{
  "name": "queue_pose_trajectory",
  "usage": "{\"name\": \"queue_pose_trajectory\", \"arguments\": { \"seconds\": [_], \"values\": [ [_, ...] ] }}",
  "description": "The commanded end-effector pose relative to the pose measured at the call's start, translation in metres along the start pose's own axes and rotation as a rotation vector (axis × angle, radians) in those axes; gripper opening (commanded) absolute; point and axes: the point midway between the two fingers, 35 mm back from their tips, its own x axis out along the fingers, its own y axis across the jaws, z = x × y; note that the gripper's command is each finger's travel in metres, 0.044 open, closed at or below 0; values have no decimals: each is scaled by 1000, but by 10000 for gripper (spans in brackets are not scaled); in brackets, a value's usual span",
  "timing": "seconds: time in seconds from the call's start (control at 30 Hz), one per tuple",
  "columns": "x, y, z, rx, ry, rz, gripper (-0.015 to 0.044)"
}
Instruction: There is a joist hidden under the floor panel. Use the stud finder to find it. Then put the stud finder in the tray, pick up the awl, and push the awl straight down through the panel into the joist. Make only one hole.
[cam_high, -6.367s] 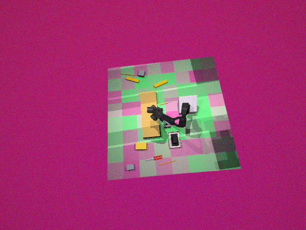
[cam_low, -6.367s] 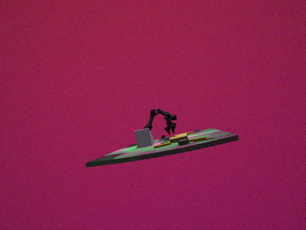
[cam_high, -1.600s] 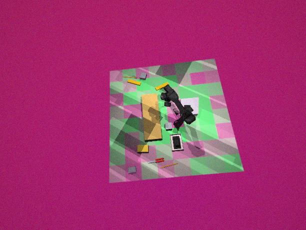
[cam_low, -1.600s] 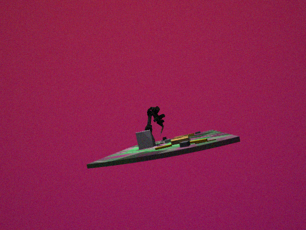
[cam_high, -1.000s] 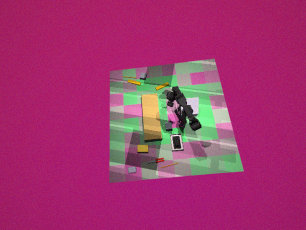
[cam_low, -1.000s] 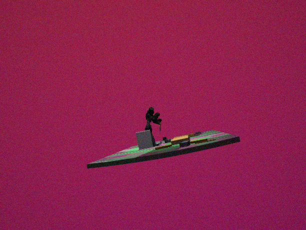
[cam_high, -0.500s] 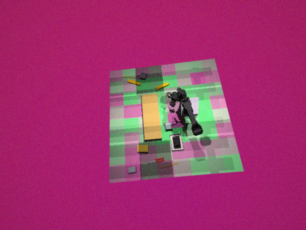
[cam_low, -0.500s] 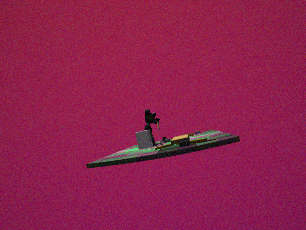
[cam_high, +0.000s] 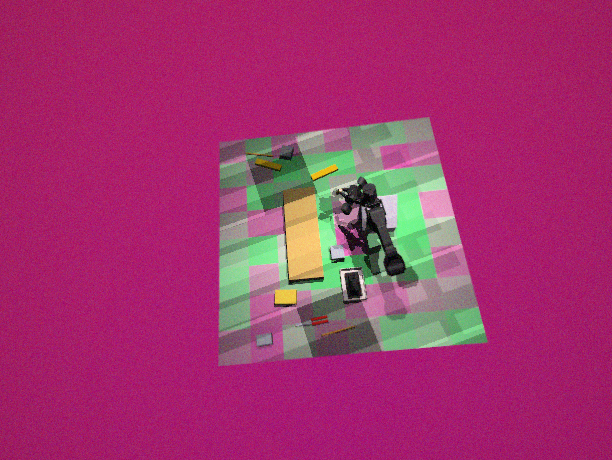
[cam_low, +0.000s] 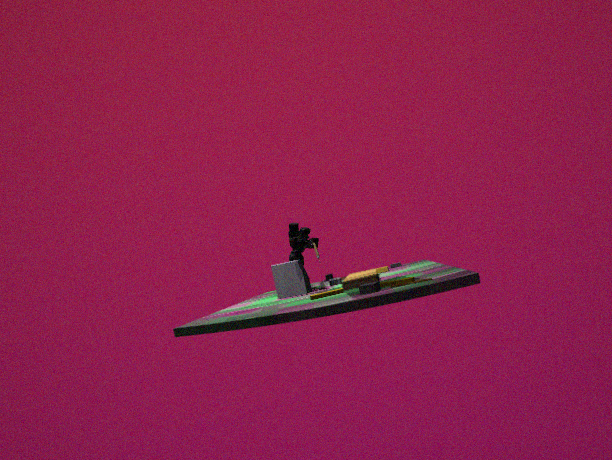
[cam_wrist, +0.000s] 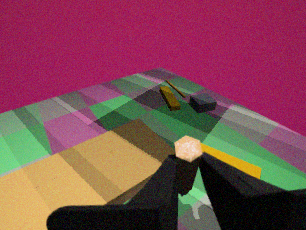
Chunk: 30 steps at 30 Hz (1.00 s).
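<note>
Arm folded up high over its base, gripper (cam_wrist: 189, 167) raised, clamped on the awl (cam_wrist: 188, 149) handle.

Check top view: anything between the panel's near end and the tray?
Yes. In the top view a small grey block sits between the floor panel and the tray, apart from both.

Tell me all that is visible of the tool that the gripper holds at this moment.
The awl has a pale, wood-like handle whose faceted end shows between the dark fingers of the gripper, which is shut on it. In the exterior view a thin, light shaft hangs below the gripper, tilted, well above the table. Its tip touches nothing. From the top it sits just right of the tan floor panel, near its far end.
</note>
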Motion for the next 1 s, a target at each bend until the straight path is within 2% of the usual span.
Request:
{"name": "queue_pose_trajectory", "arguments": {
  "seconds": [0.0,0.97],
  "values": [
    [5,8,9,-20,6,22,0],
    [43,120,42,-141,75,289,0]
  ]
}}
